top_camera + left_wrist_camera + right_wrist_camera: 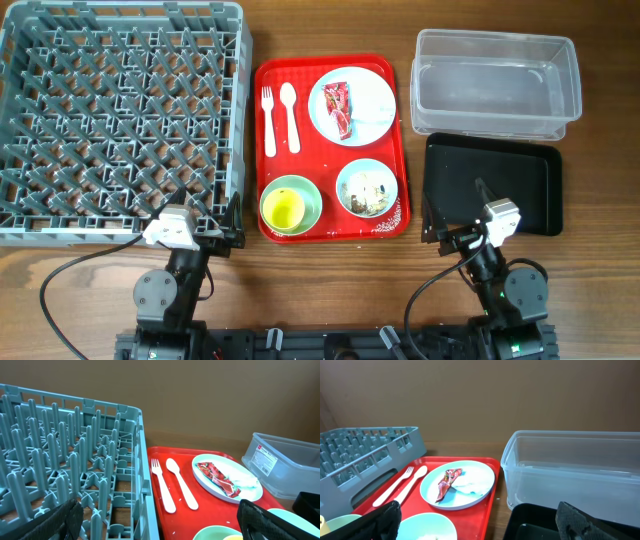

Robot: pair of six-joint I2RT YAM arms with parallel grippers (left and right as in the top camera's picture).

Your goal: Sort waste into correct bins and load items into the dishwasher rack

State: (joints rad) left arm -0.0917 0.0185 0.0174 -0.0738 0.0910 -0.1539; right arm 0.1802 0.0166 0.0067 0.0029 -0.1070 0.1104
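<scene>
**While both jaws stand spread, nothing is held**

The left gripper, fingers wide apart, sits at the dishwasher rack's near right corner. The right gripper, equally spread, sits at the black tray's near left corner. Between them the red serving tray carries fork, spoon, yellow cup in one bowl, food scraps in the other bowl, and wrapper and napkin on the plate. The clear tub lies beyond the black tray.
</scene>
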